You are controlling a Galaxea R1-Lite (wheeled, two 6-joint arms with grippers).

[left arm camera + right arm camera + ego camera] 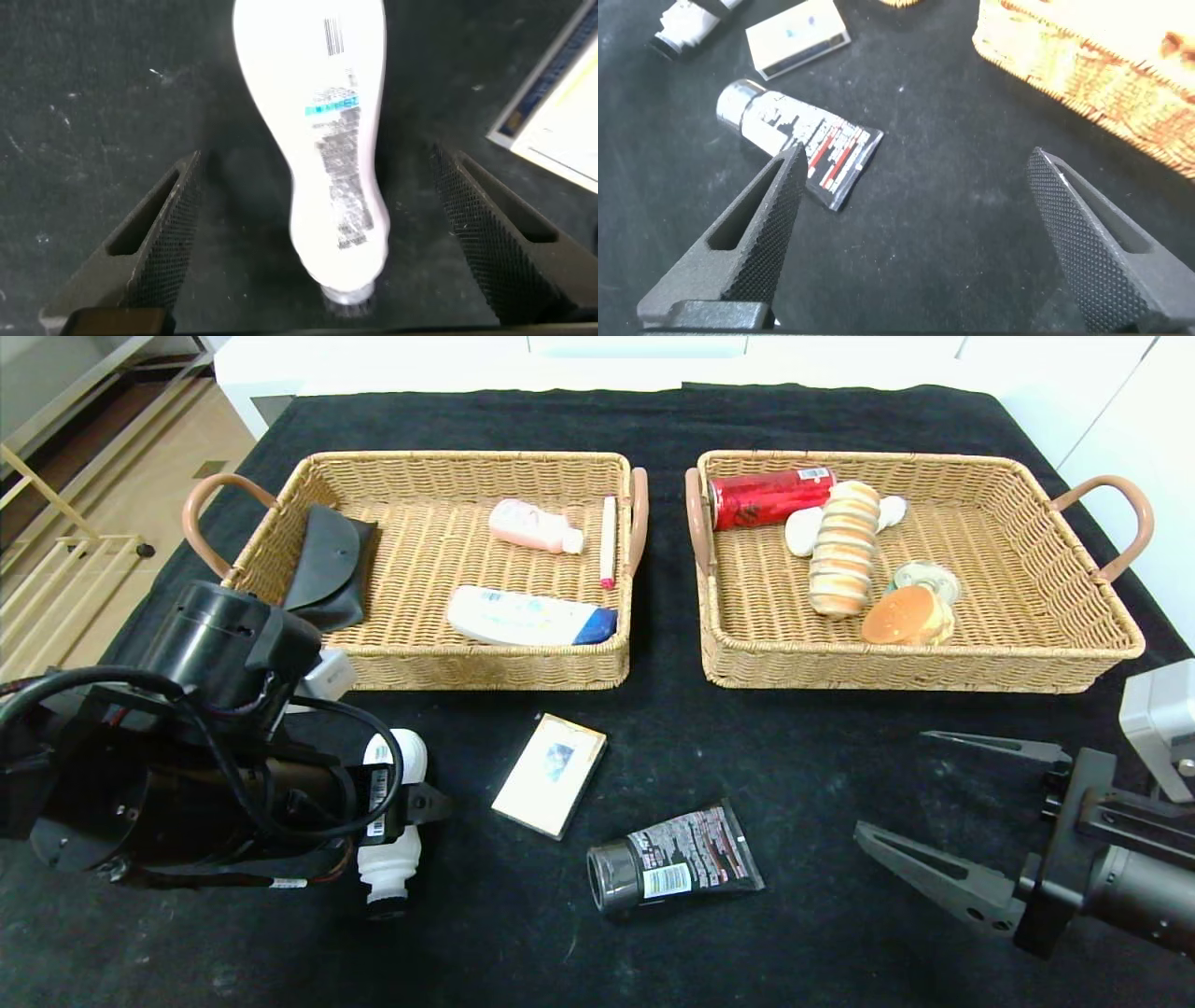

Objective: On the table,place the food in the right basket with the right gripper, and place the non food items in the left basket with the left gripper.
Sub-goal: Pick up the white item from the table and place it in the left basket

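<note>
On the black tabletop (pixel 803 756), near you: three loose non-food items lie in front of two wicker baskets.
Left pincer (pixel 313 233): yours, low at the near left, jaws spread wide to either side of a white bottle (pixel 322 140) lying flat; neither ribbed finger (pixel 159 233) touches it.
White bottle label: a barcode, a teal stripe and grey print, too small for you to read.
Right pincer (pixel 920 803): hovering open at the near right, holding nothing, well apart from the right basket (pixel 1027 672).
Black tube (pixel 672 868): lying flat near the middle front, grey cap toward the left arm; white and red print and a white sticker, unreadable.
Cream box (pixel 551 775): flat beside the tube, a small blue picture on its face.
Left basket (pixel 485 672): holds a black pouch (pixel 327 569), a pink bottle (pixel 532 525), a white tube with a blue cap (pixel 527 618) and a thin pink-tipped stick (pixel 608 539) by its right wall.
Right basket contents: a red can (pixel 766 497) on its side, a long ridged bread roll, a burger-like bun (pixel 904 616), a pale round piece (pixel 803 530) and a small clear-lidded cup (pixel 926 579).
Room: white counter (pixel 607 359) behind the black cloth, beige floor (pixel 121 476) and a pale frame off to the left.
</note>
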